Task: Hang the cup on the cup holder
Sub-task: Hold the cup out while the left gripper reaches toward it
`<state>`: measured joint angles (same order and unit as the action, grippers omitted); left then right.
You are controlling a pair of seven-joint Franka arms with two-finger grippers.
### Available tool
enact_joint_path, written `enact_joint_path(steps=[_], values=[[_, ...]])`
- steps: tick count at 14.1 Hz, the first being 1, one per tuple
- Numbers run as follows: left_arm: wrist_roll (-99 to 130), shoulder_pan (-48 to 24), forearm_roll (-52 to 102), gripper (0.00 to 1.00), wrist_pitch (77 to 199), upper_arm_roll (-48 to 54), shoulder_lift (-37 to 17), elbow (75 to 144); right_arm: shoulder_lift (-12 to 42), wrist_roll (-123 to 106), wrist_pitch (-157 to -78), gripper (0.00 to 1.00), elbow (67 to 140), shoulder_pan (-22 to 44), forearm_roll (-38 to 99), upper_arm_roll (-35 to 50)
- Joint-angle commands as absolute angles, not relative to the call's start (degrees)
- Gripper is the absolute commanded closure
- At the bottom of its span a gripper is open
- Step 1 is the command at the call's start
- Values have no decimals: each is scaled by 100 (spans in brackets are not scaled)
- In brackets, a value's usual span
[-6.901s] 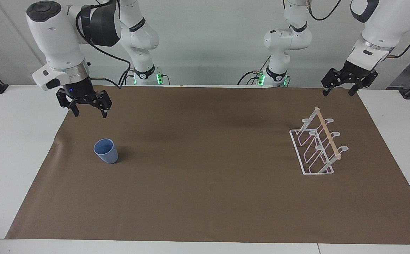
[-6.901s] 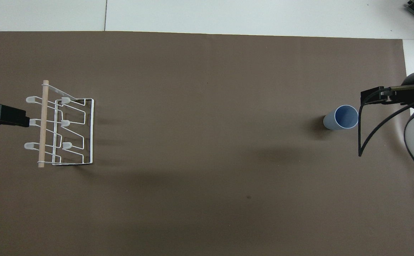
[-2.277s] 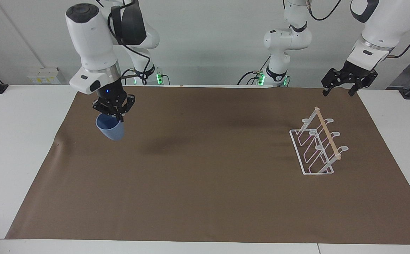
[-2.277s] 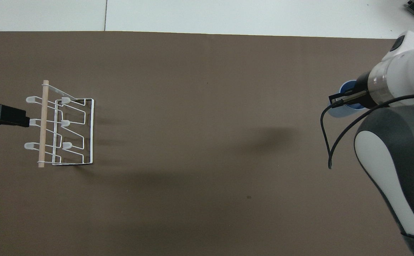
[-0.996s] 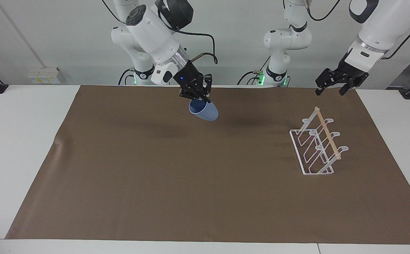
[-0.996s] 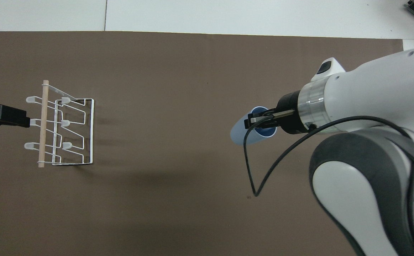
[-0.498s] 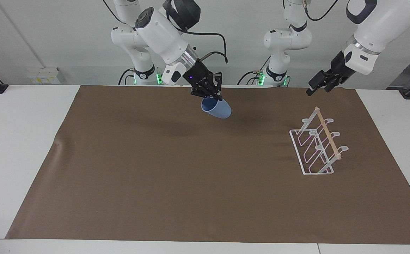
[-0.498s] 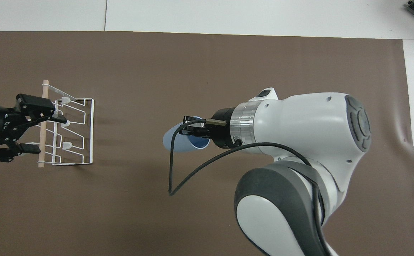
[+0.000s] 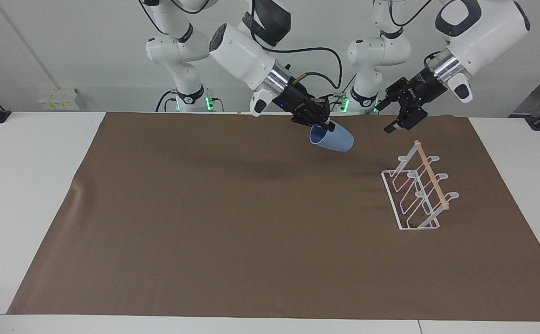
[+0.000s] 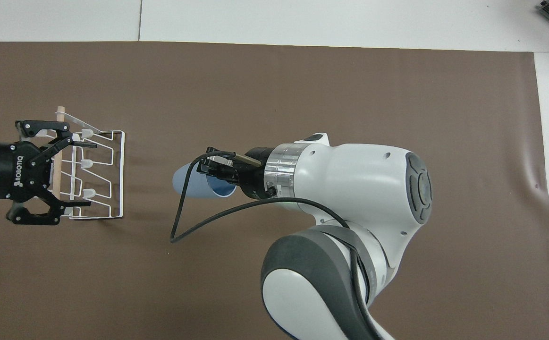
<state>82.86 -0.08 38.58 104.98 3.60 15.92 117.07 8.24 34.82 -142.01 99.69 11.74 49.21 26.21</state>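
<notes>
**Cup in the air, rack waiting on the mat**

I am holding the cup (image 9: 331,138) in my right gripper (image 9: 322,124), whose fingers are pinching tight on the rim, one inside the mouth and one outside. The cup is lying tilted almost on its side in the air, its rounded base pointing toward the left arm's end of the table, and it is hanging over the brown mat (image 9: 232,232) between the middle and the cup holder (image 9: 417,188), clear of the surface.

The cup holder is standing on the mat toward the left arm's end, its wire base flat, its prongs slanting up and the wooden dowel (image 9: 431,175) running across the top. Nothing is hanging on it.

I am keeping my left gripper (image 9: 394,117) raised with its fingers spread wide and gripping nothing; in the overhead view it is showing over the dowel side of the cup holder, and in the facing view it is sitting well above the rack, not touching it
</notes>
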Motion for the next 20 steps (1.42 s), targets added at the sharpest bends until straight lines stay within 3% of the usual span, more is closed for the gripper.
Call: enact_joint_path(steps=[1, 3, 20], values=[[8560, -88, 4305, 0, 11047, 308, 1924, 12260, 923, 3612, -14194, 100, 9809, 1160, 5412, 2637], [8815, -236, 4499, 0, 11608, 360, 1977, 12427, 923, 3665, -14194, 100, 9800, 1160, 5519, 2637], [8824, -904, 4869, 0, 12699, 642, 1969, 12893, 923, 3815, -14194, 100, 9809, 1160, 5476, 2628]])
